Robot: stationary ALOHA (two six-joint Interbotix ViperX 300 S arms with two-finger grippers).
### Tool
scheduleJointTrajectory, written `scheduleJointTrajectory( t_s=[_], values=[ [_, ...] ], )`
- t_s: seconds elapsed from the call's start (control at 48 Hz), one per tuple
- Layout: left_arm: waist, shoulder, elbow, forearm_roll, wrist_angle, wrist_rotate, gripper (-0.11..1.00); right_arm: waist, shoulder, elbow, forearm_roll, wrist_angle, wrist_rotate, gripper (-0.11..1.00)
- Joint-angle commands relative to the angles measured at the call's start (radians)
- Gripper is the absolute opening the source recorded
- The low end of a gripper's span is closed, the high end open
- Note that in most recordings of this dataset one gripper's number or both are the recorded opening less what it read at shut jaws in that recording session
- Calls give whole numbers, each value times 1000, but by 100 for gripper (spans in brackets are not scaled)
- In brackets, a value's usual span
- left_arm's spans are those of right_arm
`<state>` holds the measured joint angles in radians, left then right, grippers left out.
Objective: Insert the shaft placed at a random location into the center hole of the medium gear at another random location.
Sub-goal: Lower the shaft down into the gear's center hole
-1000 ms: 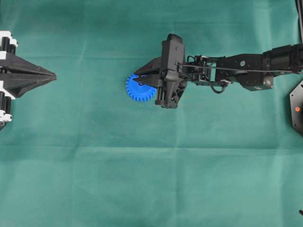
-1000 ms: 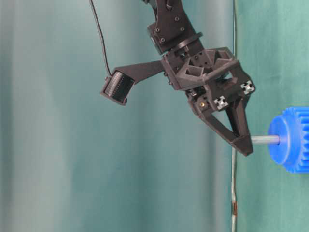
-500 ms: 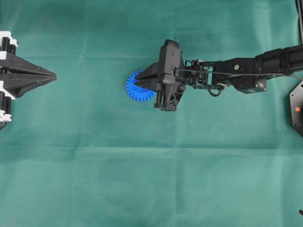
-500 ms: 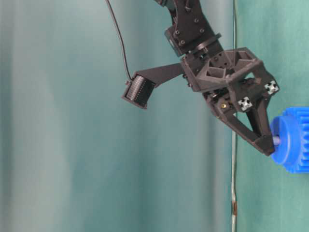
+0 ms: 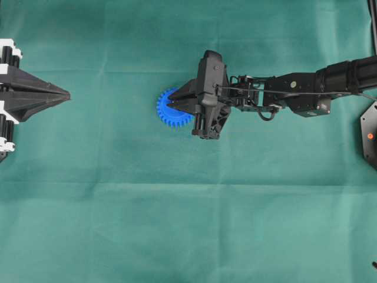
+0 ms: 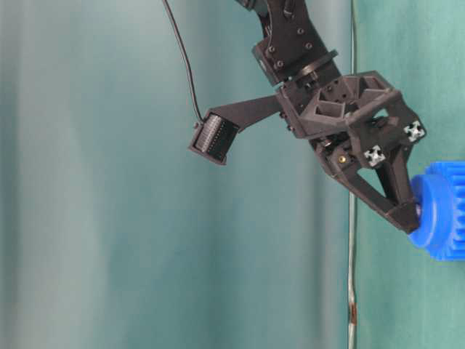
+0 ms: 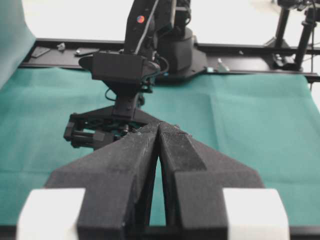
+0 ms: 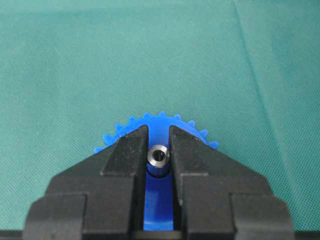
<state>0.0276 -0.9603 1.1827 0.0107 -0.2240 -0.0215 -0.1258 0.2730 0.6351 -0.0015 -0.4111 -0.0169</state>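
The right gripper (image 8: 159,150) has its jaws closed on the shaft (image 8: 158,156), whose hollow end faces up, over the blue gear (image 8: 158,131) lying on green cloth (image 8: 75,65).

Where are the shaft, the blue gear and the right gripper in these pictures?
shaft (image 8: 158,156): right wrist view, its shiny end face.
medium gear (image 5: 168,112): overhead view, toothed rim.
right gripper (image 8: 158,150): right wrist view, between its fingertips.

Green cloth (image 5: 177,224) covered the whole work surface, w/ faint fold creases running across it. Same green fabric hung as a backdrop (image 6: 109,218) in the table-level view. Black metal frame rail (image 7: 250,50) ran along the cloth's far edge; beyond it the bkgd was bright and washed out.
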Motion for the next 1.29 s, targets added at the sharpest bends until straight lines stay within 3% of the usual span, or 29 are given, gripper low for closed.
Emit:
scheduleJointTrajectory(
  t_s=[0.0, 0.333, 0.438, 0.542, 0.584, 0.75, 1.271],
  values=[
    [3, 8, -15, 3, -5, -2, 0, 6, -15, -11, 2, -9, 14, 13],
    [2, 8, -15, 3, -5, -2, 0, 6, -15, -12, 2, -12, 15, 17],
    [2, 8, -15, 3, -5, -2, 0, 8, -15, -12, 2, -11, 15, 43],
    [2, 8, -15, 3, -3, -2, 0, 11, -20, -11, 2, -12, 15, 76],
    [3, 8, -15, 3, -2, -2, 0, 12, -26, -9, 2, -11, 15, 83],
    [3, 8, -15, 3, 0, -2, 0, 12, -63, -2, 2, -8, 14, 67],
    [2, 8, -15, 3, 0, -2, 0, 12, -175, 35, 2, 43, 14, 69]
  ],
)
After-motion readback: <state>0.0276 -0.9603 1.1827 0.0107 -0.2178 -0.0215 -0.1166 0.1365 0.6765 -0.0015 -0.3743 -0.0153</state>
